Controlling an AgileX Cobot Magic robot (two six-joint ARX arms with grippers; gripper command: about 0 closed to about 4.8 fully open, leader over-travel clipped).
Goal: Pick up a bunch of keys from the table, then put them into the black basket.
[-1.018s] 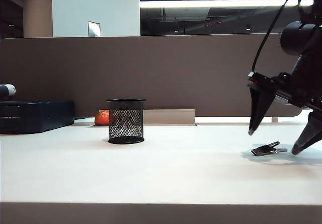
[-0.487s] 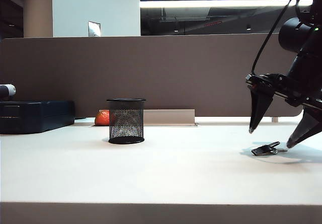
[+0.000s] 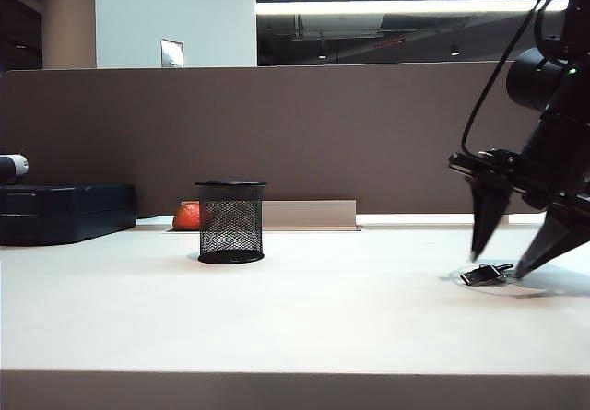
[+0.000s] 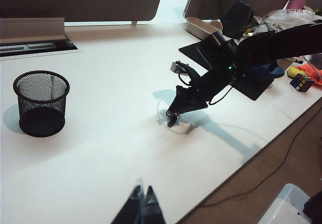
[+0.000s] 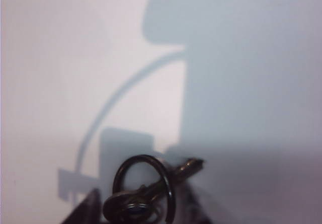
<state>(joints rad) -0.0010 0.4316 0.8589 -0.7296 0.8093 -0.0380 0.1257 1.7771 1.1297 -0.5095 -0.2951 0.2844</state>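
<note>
Here, the right gripper (image 3: 499,264) hangs low over the table (image 3: 304,309) at the right of the exterior view, fingertips pointing down. Its two dark fingers straddle the bunch of keys (image 3: 486,274): one tip stands just left of the keys, the other comes in slanted from the right. Jaws are apart, with a gap between the tips and the keys lying in that gap. Whether either tip touches the metal cannot be told. The keys lie flat on the table, not lifted.

Right wrist view: close and blurred. A dark ring and key ends (image 5: 146,191) show between the two finger edges, on white table with grey shadow.

Left wrist view: the right gripper (image 4: 173,118) is seen from above, tips down on the keys (image 4: 171,123), its shadow spread beside it. The black basket (image 4: 41,102) stands upright and well apart from the keys. The left gripper (image 4: 140,205) shows only as two dark tips pressed together, holding nothing, high above the table's near side.

Exterior view: black basket (image 3: 230,221) stands left of centre; an orange round thing (image 3: 188,216) sits behind it, a dark case (image 3: 64,211) at far left.
</note>
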